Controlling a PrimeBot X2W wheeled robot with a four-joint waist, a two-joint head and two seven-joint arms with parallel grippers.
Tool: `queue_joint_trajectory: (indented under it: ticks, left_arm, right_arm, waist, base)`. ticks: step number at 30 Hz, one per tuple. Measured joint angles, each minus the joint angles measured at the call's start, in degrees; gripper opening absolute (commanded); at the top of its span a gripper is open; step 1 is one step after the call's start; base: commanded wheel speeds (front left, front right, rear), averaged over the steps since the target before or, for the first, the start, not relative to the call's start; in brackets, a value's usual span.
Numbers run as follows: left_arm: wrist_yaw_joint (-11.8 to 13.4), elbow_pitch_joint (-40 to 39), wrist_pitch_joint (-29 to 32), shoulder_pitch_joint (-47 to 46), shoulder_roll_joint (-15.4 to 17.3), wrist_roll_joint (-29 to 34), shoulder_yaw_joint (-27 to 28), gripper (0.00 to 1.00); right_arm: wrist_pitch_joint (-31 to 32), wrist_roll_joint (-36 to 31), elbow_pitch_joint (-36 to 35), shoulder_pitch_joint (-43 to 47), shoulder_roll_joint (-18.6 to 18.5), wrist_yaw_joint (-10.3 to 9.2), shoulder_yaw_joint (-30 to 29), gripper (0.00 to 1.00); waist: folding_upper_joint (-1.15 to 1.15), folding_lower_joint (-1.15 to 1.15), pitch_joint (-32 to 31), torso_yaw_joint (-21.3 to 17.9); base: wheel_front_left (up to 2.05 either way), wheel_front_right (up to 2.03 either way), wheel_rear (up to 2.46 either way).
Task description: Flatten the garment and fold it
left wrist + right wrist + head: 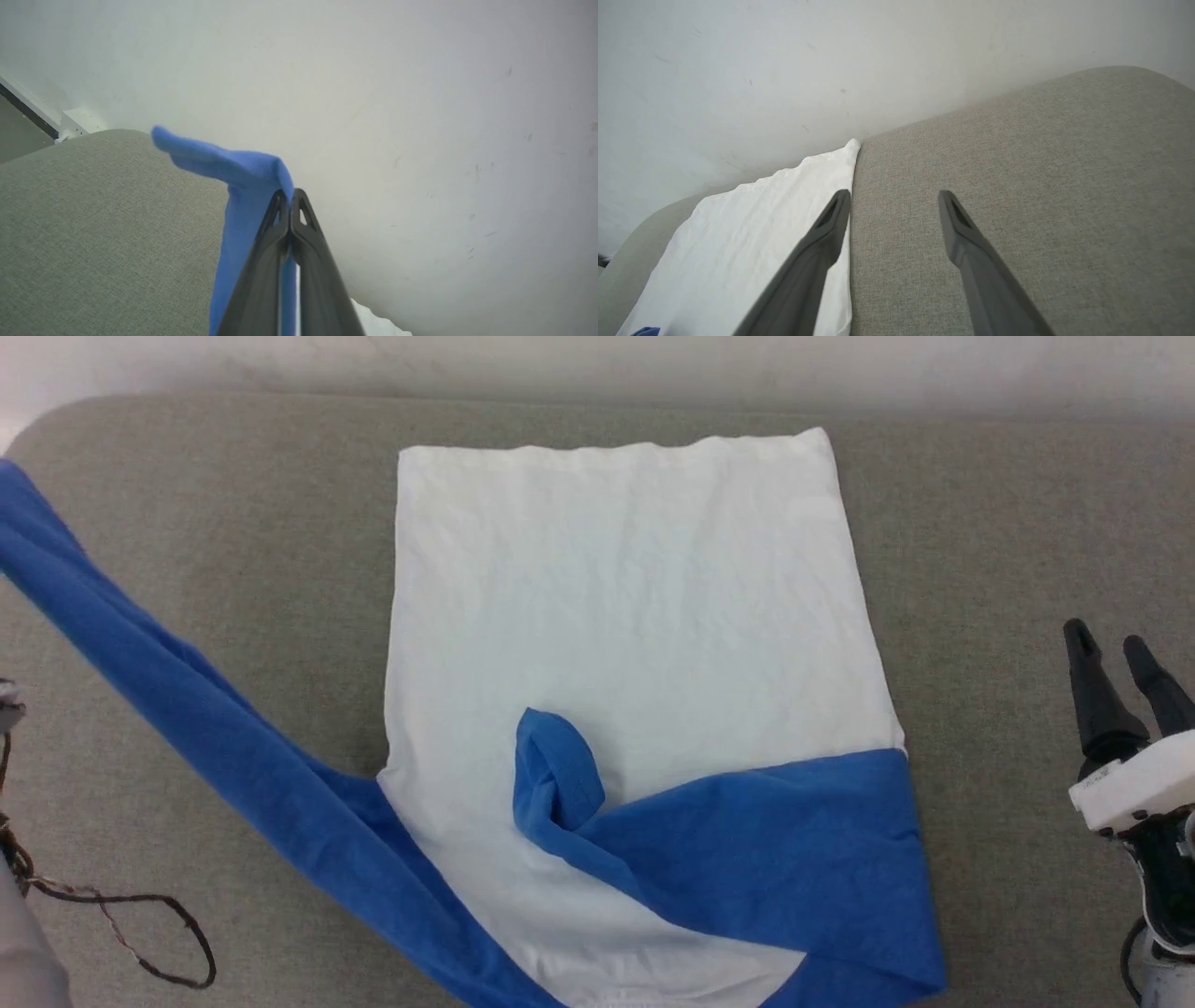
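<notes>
The garment (635,616) is lying spread at the middle of the upholstered surface (1008,569), with its far hem running close before the wall (597,364) behind it. The folded sleeve (747,849) is lying across the garment's near part from the right, and its cuff (555,756) is resting on the middle of the body. The outstretched sleeve (187,709) is reaching from the garment's near left corner out to the far left, where the left gripper (290,193) is pinching its end. The right gripper (1105,637) is hovering right of the garment, well apart from it. A cable (140,933) is looping near left of the garment, beyond the outstretched sleeve.
</notes>
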Motion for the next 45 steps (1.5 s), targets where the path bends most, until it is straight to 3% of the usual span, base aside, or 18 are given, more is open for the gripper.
queue_joint_trajectory:
  ticks: [8, 12, 17, 21, 32, 39, 40, 41, 45]
  left_arm:
    - [-0.4, -18.5, 5.5, 4.9, -4.6, -1.5, -5.9, 0.00]
    - [-0.4, -23.7, 8.3, 5.2, -7.4, -1.0, -12.6, 0.00]
    - [-0.8, -24.9, 9.9, 5.6, -12.2, 0.2, -23.3, 0.00]
    - [-0.9, -22.6, 10.0, 5.3, -14.2, 0.5, -33.2, 0.00]
    - [-1.8, -8.1, 7.3, 4.0, -14.8, -2.9, -59.8, 0.00]
    - [-1.9, 2.6, 13.7, 4.5, -14.9, -0.4, -73.1, 0.00]
    - [-1.9, 3.3, 14.5, 4.6, -14.8, -0.3, -74.0, 0.23]
    - [-2.0, 3.7, 15.0, 4.6, -14.8, -0.3, -74.6, 1.00]
    - [-2.3, 3.5, 15.9, 4.5, -14.2, -1.0, -74.6, 1.00]
  right_arm:
    - [-0.5, 0.2, 0.9, 1.4, 0.0, 0.00, -0.2, 1.00]
    - [-0.8, 0.8, 0.9, 2.2, 0.0, 0.00, -0.4, 1.00]
    - [-0.8, 1.2, 0.9, 2.4, 0.0, 0.00, -0.4, 1.00]
    - [-0.8, 1.2, 0.9, 2.4, 0.0, 0.00, 0.2, 1.00]
    - [-0.9, 1.6, 1.9, 2.3, 0.0, 0.00, 1.4, 1.00]
    - [-1.4, 1.8, 2.6, 2.3, 0.0, 0.00, 1.5, 1.00]
    - [-1.5, 1.8, 2.7, 2.3, 0.0, 0.00, 1.4, 1.00]
    - [-1.5, 1.9, 2.7, 2.3, 0.0, 0.00, 1.4, 1.00]
    - [-1.5, 1.9, 2.8, 2.3, 0.0, 0.00, 1.4, 1.00]
  waist:
    - [0.00, -0.01, -4.1, 0.5]
    - [0.00, 0.00, -4.8, 0.5]
    - [0.00, 0.01, -4.8, 0.1]
    - [0.00, 0.01, -4.7, -0.6]
    - [0.00, 0.02, -3.2, -4.3]
    - [0.00, 0.01, -2.6, -5.8]
    - [0.00, 0.01, -2.5, -5.8]
    - [0.00, 0.02, -2.5, -5.7]
    - [0.00, 0.01, -2.5, -5.1]
  base:
    - [0.00, 0.00, 0.00]
    - [0.00, 0.00, 0.00]
    - [0.00, 0.00, 0.00]
    - [0.00, 0.00, 0.00]
    - [0.00, 0.00, 0.00]
    - [0.00, 0.00, 0.00]
    - [0.00, 0.00, 0.00]
    - [0.00, 0.00, 0.00]
    - [0.00, 0.00, 0.00]
